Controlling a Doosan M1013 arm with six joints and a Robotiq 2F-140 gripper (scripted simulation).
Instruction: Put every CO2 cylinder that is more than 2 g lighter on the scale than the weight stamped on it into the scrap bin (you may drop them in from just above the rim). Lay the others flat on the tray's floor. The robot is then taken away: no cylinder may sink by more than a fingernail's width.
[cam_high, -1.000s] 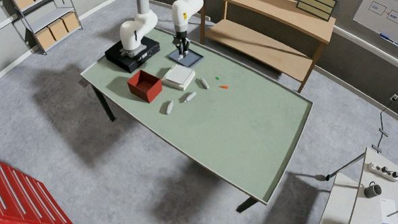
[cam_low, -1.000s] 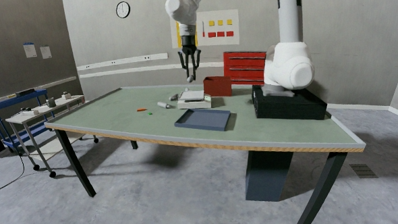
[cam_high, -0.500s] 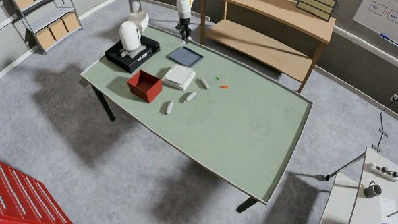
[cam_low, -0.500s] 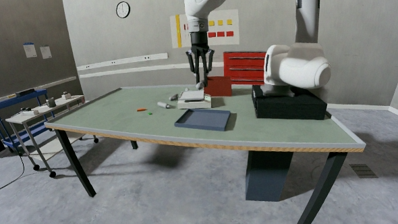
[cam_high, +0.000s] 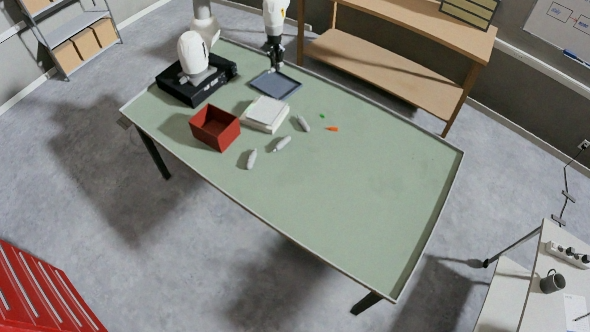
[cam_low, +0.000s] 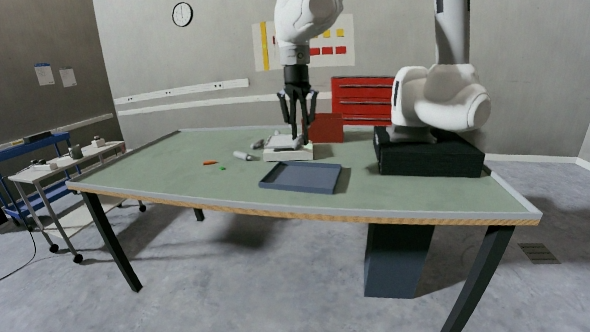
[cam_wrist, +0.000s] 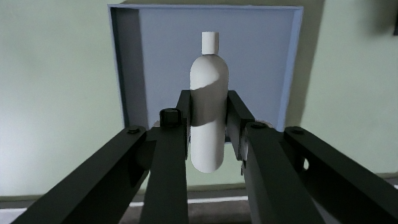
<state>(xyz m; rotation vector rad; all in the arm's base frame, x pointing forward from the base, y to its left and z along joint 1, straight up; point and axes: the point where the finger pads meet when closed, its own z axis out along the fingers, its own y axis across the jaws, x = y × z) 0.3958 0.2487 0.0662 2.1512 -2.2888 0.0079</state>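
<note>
My gripper (cam_wrist: 207, 104) is shut on a white CO2 cylinder (cam_wrist: 209, 100) and grips it around the middle. In the wrist view the cylinder lies level over the blue-grey tray (cam_wrist: 207, 60), neck toward the tray's far side, base past the near rim. The gripper (cam_high: 275, 61) hangs well above the tray (cam_high: 275, 84); it also shows in the exterior view (cam_low: 298, 132) above the tray (cam_low: 301, 177). Three more cylinders lie on the table (cam_high: 303, 123), (cam_high: 282, 144), (cam_high: 251, 158). The white scale (cam_high: 265, 114) is empty. The red scrap bin (cam_high: 214, 126) stands beside it.
The arm's black base (cam_high: 196, 79) stands left of the tray. A small orange piece (cam_high: 332, 128) and a green piece (cam_high: 322, 115) lie on the table right of the cylinders. A wooden bench (cam_high: 400, 55) stands behind the table.
</note>
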